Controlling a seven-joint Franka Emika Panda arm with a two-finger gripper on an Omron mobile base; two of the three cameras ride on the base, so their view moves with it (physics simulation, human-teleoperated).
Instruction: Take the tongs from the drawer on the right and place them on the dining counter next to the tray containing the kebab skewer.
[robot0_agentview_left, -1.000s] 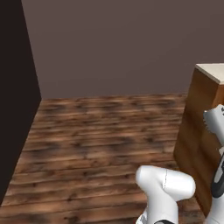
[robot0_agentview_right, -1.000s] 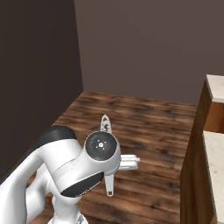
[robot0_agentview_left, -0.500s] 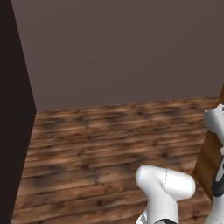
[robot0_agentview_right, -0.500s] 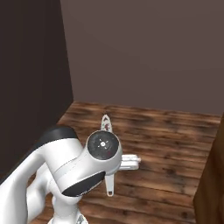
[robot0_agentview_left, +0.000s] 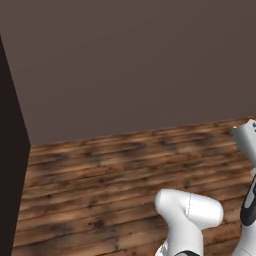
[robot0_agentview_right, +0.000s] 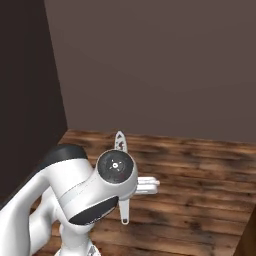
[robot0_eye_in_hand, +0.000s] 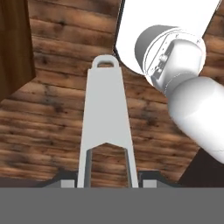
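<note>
The tongs (robot0_eye_in_hand: 106, 113) are slim light-grey metal and run up the hand view from between my fingertips (robot0_eye_in_hand: 65, 182), with their looped hinge end at the top. My gripper (robot0_eye_in_hand: 108, 181) is shut on their two arms. In the right base view the tongs (robot0_agentview_right: 120, 141) stick out above and below the round white arm joint (robot0_agentview_right: 115, 170), held over the wooden floor. The hand itself is hidden behind that joint. The drawer, the dining counter and the tray with the kebab skewer are out of view.
A plank floor (robot0_agentview_left: 110, 170) runs to a plain dark grey wall (robot0_agentview_left: 130, 60). A black tall panel (robot0_agentview_right: 25, 100) stands at the left. A brown wooden panel (robot0_eye_in_hand: 13, 43) sits near the hand, and a brown wood corner (robot0_agentview_right: 250, 242) at the lower right.
The whole picture has shifted: the base has turned, and the wood-panelled counter at the right has slid out of the left base view and almost out of the right one. The tongs stay in the same grip.
</note>
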